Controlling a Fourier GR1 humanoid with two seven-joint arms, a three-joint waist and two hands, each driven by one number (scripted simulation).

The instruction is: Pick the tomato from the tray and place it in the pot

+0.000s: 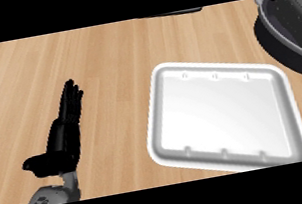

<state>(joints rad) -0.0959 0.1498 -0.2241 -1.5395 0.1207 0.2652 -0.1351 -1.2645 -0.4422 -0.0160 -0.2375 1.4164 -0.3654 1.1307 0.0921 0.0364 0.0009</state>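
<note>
No brand, label or writing can be read on anything in view. The left hand [63, 132] stands at the near left of the wooden counter [64, 58], fingers straight and together pointing far, thumb sticking out to the left, holding nothing. The white tray [168, 121] lies right of it, tilted slightly, its inside bare. The dark pot [296, 35] is cut off at the far right edge, just beside the tray's far right corner. The tomato cannot be seen anywhere.

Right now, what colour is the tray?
White, with a glossy sheen. The tray shows best in the head view.
</note>
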